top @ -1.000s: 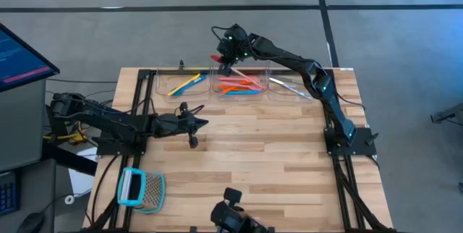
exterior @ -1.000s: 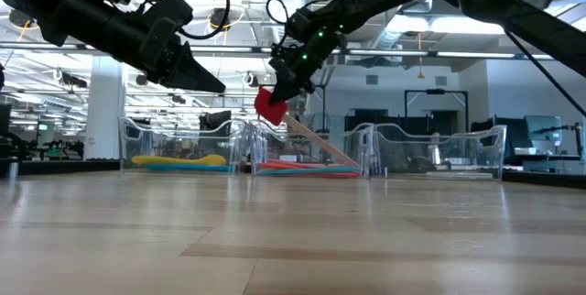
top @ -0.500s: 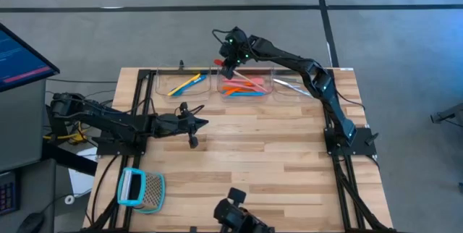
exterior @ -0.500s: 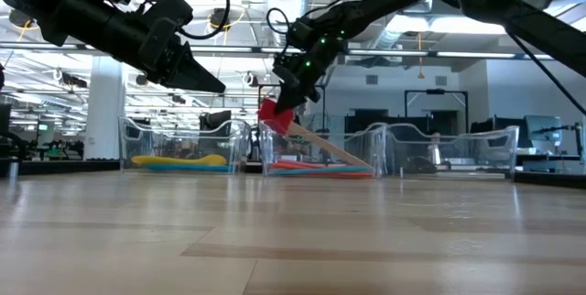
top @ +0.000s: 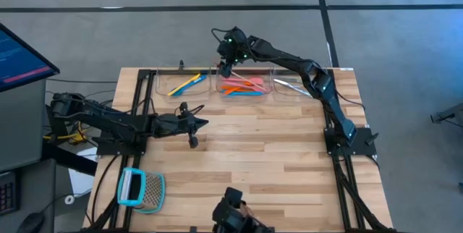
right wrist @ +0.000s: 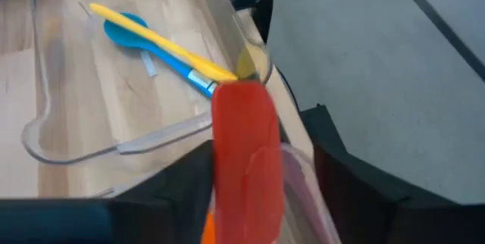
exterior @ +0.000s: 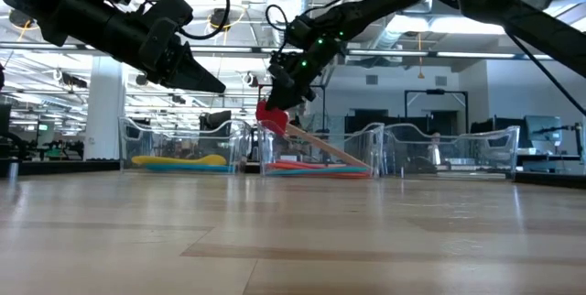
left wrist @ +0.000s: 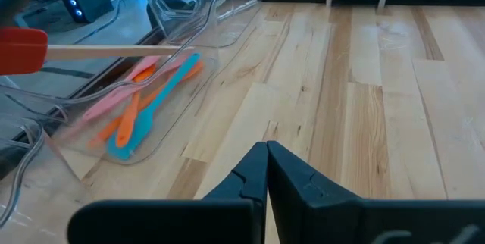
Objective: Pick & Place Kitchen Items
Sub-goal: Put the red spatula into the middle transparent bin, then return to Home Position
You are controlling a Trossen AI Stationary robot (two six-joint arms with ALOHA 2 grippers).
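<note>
The right gripper (top: 226, 58) hovers over the back-left corner of the middle clear plastic bin (top: 269, 88) at the far edge of the wooden slat table (top: 253, 153), with the red-headed spatula with a pale wooden handle (exterior: 271, 117) just beneath it. In the right wrist view the spatula's red head (right wrist: 244, 153) sits between the two dark fingers (right wrist: 182, 179) with daylight on either side, so the jaws look spread and the grip seems to have been let go. The spatula leans: its head is propped up near the bin's corner wall while the handle slopes down into the bin, which probably is why it stands tilted rather than flat. Below it in the same bin lie the pink, orange and teal-blue plastic utensils (left wrist: 140, 104), piled lengthwise, so this bin appears to serve as the sorting place for the spatula-like pieces. The neighbouring clear bin on the left (top: 163, 82) holds a yellow and a blue spoon (top: 185, 83), and the bin on the right carries a silvery metal piece (top: 292, 86). The left gripper (top: 201, 122) waits clenched and empty above the middle-left of the table, well apart from the bins. A teal-framed metal mesh tool (top: 140, 189) rests near the table's front-left corner, untouched.
</note>
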